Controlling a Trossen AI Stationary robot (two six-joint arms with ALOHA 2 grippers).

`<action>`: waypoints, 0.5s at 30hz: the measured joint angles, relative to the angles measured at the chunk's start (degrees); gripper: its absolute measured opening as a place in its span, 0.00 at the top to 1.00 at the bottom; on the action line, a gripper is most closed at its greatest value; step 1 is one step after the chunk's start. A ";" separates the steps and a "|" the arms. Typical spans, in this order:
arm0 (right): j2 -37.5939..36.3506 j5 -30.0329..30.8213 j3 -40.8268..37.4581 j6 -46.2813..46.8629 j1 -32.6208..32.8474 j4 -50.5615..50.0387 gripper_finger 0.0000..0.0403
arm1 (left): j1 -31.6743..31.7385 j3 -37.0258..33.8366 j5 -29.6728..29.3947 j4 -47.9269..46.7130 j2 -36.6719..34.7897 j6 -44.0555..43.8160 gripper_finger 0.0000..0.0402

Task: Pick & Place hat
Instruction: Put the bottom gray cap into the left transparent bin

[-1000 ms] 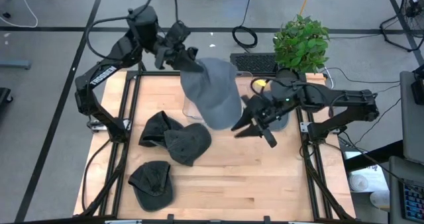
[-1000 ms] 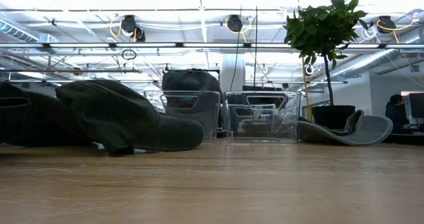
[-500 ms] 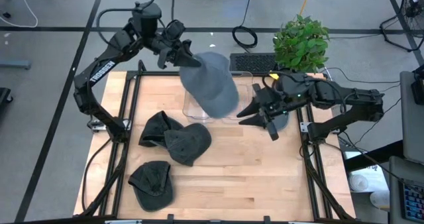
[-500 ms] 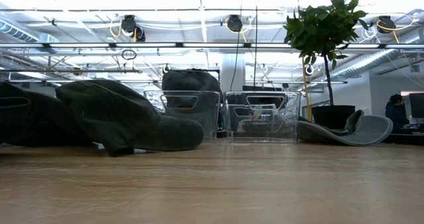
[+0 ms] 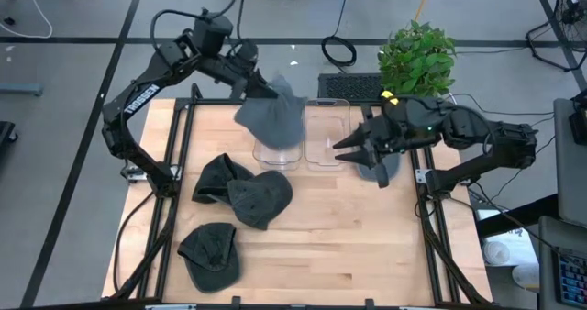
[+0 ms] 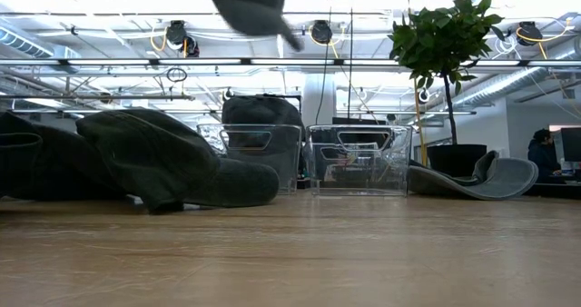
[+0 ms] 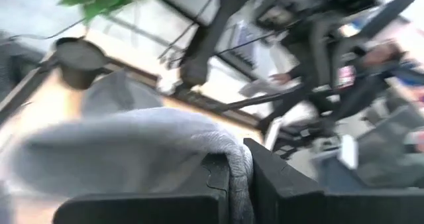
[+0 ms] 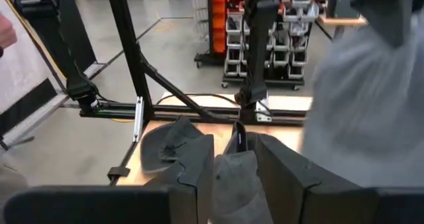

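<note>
My left gripper (image 5: 249, 79) is shut on a light grey hat (image 5: 272, 119), which hangs over the left of two clear bins (image 5: 278, 156). The low view shows the hat's bottom (image 6: 247, 3) high above the bin (image 6: 259, 157), which is empty. My right gripper (image 5: 341, 151) hovers open over the right bin (image 5: 326, 145), pointing toward the table's left. A second light grey hat (image 5: 383, 168) lies by its crown on the table under the right wrist. In the right wrist view grey cloth (image 8: 238, 177) shows between the fingers; I cannot tell if they touch it. My left gripper pinches a rolled edge of the grey hat (image 7: 240, 163) between its two fingers (image 7: 209, 174). It comes in from the far left, slanting down. The hat is lifted clear and hangs slack below the fingers, above the left bin.
Three dark hats lie on the table's left half (image 5: 218, 177), (image 5: 261, 198), (image 5: 211, 255). A potted plant (image 5: 417, 58) and a keyboard (image 5: 353, 88) stand at the far right edge. Bare wood (image 5: 348, 246) fills the near right part.
My left gripper has drawn back toward the far edge and come down, so the hat has swung from over the table's middle to above the left bin and now shows at the top of the low view. My right gripper has moved toward the far edge, staying open.
</note>
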 joint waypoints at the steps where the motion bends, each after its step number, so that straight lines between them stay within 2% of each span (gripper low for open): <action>1: 0.26 -0.01 -0.02 -0.45 0.00 0.59 0.75 | -0.25 0.00 -1.65 -1.33 0.00 1.30 0.94; 9: 0.52 -0.07 -0.04 -1.27 0.00 1.81 0.75 | -4.09 -0.01 -17.72 -10.45 0.77 16.21 0.94; 15: 0.54 -0.09 -0.04 -1.11 0.00 1.82 0.75 | -7.36 0.00 -29.25 -11.78 1.16 29.68 0.94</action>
